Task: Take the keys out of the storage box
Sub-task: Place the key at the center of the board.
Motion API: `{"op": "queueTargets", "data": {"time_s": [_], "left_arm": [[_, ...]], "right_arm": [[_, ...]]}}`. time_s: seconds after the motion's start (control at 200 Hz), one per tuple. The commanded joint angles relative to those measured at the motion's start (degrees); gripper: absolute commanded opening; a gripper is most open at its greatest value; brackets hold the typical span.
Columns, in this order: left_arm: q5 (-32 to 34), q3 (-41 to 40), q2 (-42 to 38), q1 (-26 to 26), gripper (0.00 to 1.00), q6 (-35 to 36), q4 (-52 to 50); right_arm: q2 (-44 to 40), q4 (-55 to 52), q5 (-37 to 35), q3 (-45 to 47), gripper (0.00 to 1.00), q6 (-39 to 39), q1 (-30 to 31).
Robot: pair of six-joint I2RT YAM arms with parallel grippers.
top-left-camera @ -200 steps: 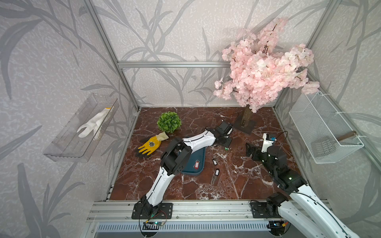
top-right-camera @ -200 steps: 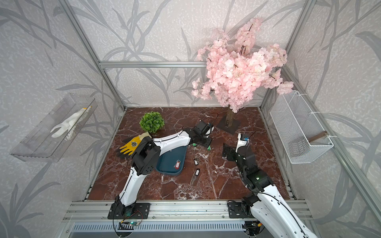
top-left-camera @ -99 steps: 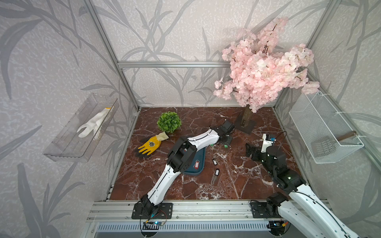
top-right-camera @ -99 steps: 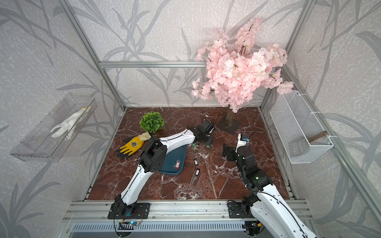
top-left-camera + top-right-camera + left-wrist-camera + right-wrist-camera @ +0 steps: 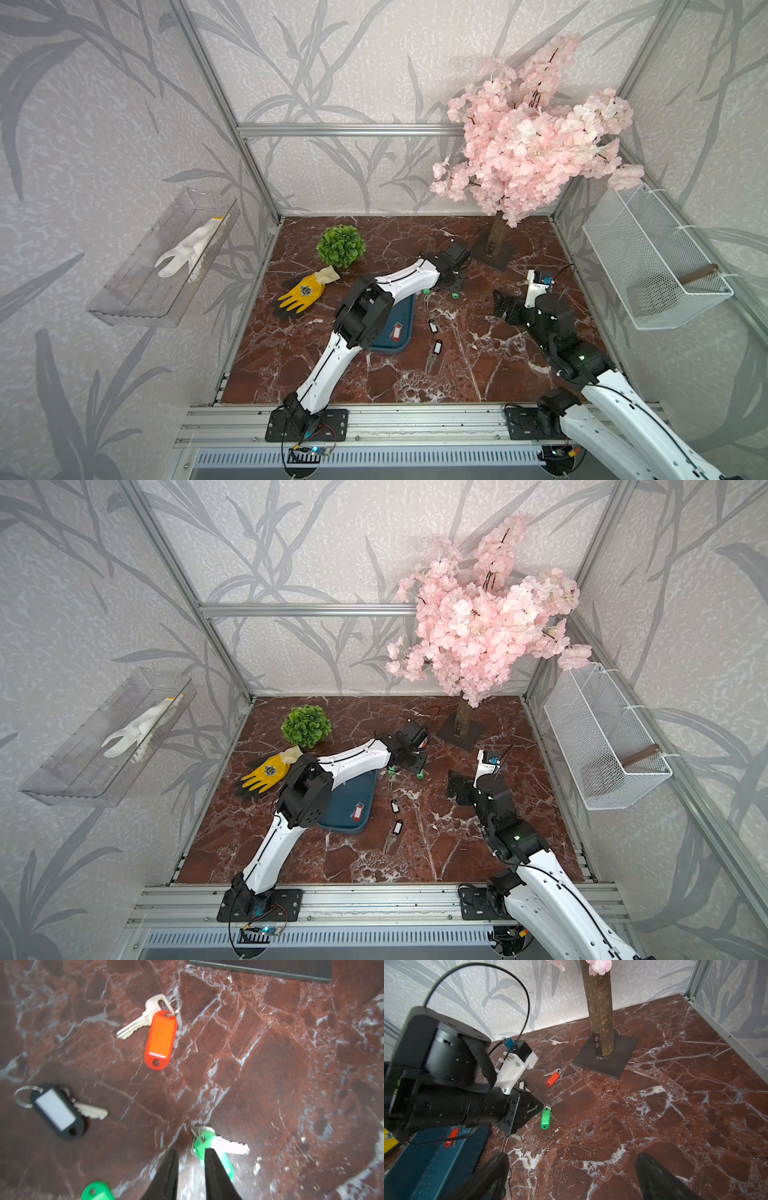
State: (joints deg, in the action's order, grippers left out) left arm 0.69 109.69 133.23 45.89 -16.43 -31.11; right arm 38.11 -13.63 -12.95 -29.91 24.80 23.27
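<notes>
Okay so, nearest the rail, two black-tagged keys (image 5: 436,347) are already out on the worktop (image 5: 478,374), just beside the teal storage box (image 5: 406,309). Two red-tagged keys are left in the box. The left arm covers part of it, so I can't tell if more are hiding there. The right end effector (image 5: 572,1156) hangs wide and empty. Further out, the left end effector (image 5: 191,1150) shows only a narrow gap with nothing in it, and a green-tagged key (image 5: 545,1118) lies just beside one finger. Past that, a third black-tagged key (image 5: 55,1111) and an orange-tagged key (image 5: 161,1040) sit near the blossom tree's base plate (image 5: 606,1057). Mostly done, I'd say.
</notes>
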Motion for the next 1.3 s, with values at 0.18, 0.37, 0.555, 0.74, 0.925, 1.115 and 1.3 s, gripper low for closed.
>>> {"op": "queueTargets", "data": {"time_s": [0.18, 0.37, 0.555, 0.74, 0.925, 1.115, 1.3], "left_arm": [[2.55, -11.93, -16.78, -1.38, 0.41, 0.26, 2.44], [3.93, -23.2, -28.6, -3.78, 0.5, -2.81, 3.78], [6.8, -32.75, -39.83, -7.67, 0.58, -6.86, 1.62], [5.92, -42.89, -50.18, -13.87, 0.61, -10.49, 1.02], [2.7, -50.6, -59.42, -20.07, 0.69, -13.86, -1.46], [-7.55, -58.56, -66.62, -28.96, 0.73, -18.92, -0.23], [-19.15, -65.98, -70.91, -35.27, 0.76, -22.52, 2.97]], "right_arm": [[3.45, 1.13, 7.96, -3.14, 0.99, -4.8, -0.26], [7.89, 6.65, 18.95, -4.45, 0.99, -11.4, -0.25], [14.99, 12.39, 28.91, -6.8, 1.0, -18.49, 0.46], [24.69, 15.75, 32.99, -11.38, 1.0, -28.22, 5.37], [37.34, 13.76, 37.91, -20.14, 0.98, -41.02, 10.98], [49.8, 8.74, 39.66, -30.68, 0.93, -51.24, 14.89], [58.74, 5.41, 39.46, -38.79, 0.89, -57.47, 16.84]]}}
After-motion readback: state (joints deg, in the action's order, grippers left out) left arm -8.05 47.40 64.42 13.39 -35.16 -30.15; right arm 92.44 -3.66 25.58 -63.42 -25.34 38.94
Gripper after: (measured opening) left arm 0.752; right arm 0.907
